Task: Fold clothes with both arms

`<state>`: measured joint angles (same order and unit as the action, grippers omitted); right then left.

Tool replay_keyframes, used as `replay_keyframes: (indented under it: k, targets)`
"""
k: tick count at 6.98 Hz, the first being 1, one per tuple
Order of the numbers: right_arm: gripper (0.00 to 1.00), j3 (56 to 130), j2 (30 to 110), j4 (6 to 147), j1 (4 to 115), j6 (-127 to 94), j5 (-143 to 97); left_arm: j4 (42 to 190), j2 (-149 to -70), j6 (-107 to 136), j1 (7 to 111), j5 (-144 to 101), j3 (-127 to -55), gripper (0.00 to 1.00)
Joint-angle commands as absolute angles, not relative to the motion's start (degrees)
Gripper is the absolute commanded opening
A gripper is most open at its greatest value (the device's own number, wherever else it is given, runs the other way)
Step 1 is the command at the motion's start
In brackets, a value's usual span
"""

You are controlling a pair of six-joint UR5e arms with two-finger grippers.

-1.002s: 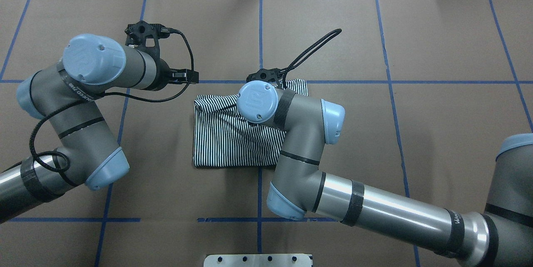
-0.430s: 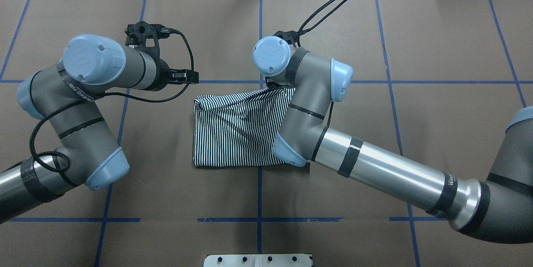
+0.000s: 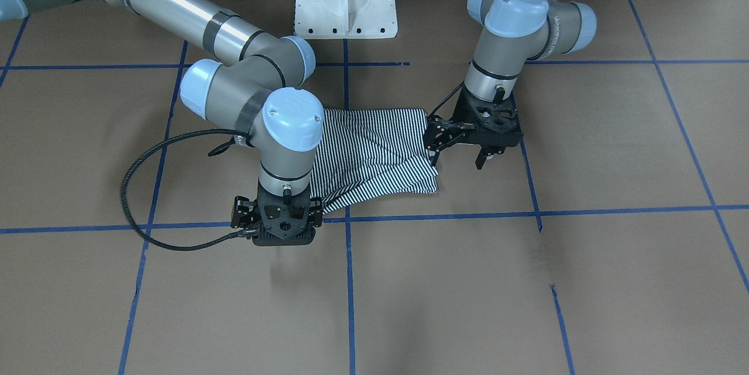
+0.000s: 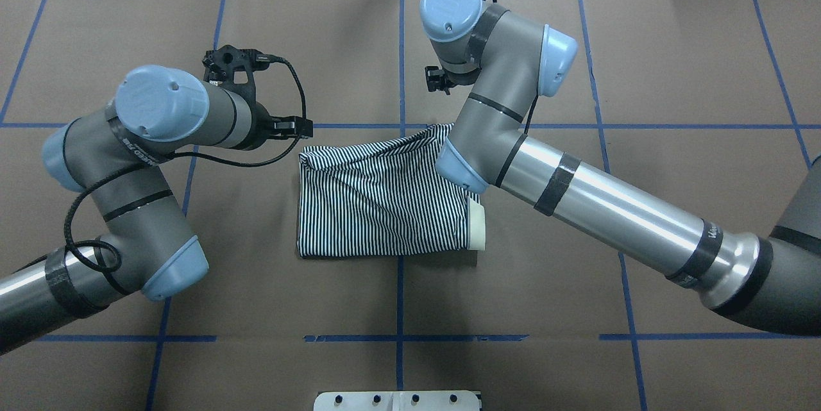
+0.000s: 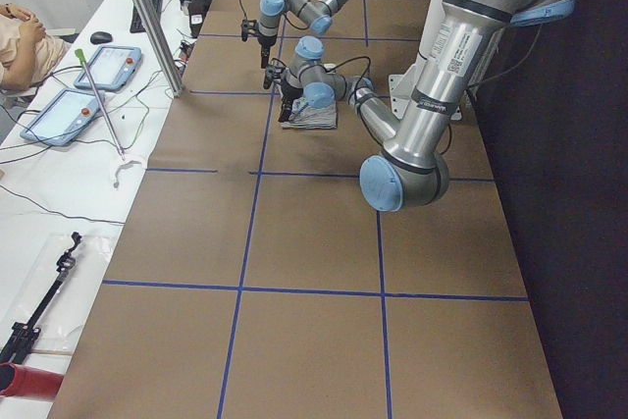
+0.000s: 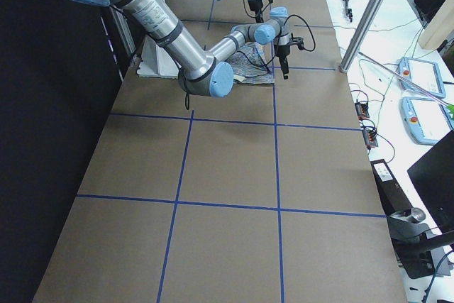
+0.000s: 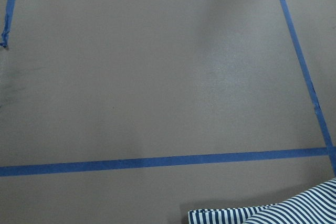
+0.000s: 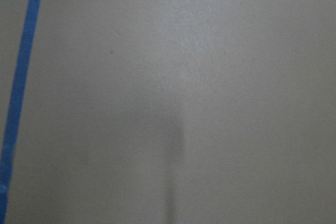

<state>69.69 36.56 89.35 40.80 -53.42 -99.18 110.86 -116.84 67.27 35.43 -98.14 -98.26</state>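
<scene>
Overhead exterior: shirt (image 4: 378,206) folded into rough rectangle, flat on table (image 4: 256,334) near centre. White collar (image 4: 476,226) shows at its right edge. Left gripper (image 3: 458,160) just beside shirt's far left corner, fingers spread, holding nothing. Right gripper (image 3: 283,224) over table past shirt's far right corner. Cannot tell whether its fingers are spread or together.

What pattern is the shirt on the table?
Thin dark-and-white stripes on the shirt, clearest in the overhead exterior view.
</scene>
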Motion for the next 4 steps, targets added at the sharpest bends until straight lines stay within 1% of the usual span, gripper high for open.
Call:
replay_keyframes:
  k: [1,2,4]
  targets:
    - [1.0,72.86,36.82,89.39,42.01,-52.73,-101.78,110.22,-117.68,71.08,28.94,-92.83,-97.91,1.0]
    - [1.0,74.17,37.96,89.3,42.01,-52.73,-101.78,109.17,-118.29,73.28,26.04,-92.29,-97.48,1.0]
    - [1.0,75.67,38.85,89.38,42.01,-52.65,-101.78,107.49,-119.53,73.04,26.54,-92.2,-94.5,1.0]
